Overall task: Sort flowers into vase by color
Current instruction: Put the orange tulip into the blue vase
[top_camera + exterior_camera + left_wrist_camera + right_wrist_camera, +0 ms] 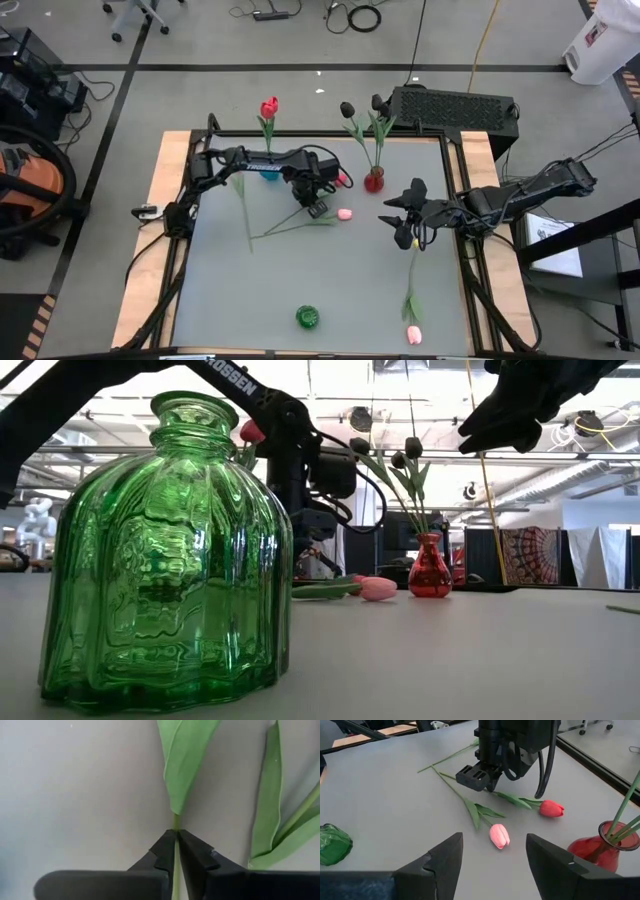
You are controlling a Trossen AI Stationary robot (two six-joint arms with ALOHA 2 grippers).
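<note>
My left gripper (318,207) points down at mid-table, shut on the thin green stem of a red tulip (551,808). A pink tulip (499,835) lies flat beside it, and another long stem (245,215) crosses the pink tulip's stem end; that stem's head is hidden. A second pink tulip (413,335) lies near the front right. One red tulip (269,108) stands in the blue vase (270,176), and three black ones (360,112) stand in the red vase (374,181). The green vase (307,317) stands at the front. My right gripper (398,218) hangs open above the table's right part. My left gripper pinches the red tulip's stem (175,822) between its two fingertips (165,845), just below a leaf (182,765). The fingers come from above, pointing down, across the stem. The tulip's head and leaf (516,799) lie on the table.
A black box (455,105) sits behind the table's far right corner. The wooden frame (150,250) borders the grey table. Open grey surface lies between the green vase and the flowers at mid-table.
</note>
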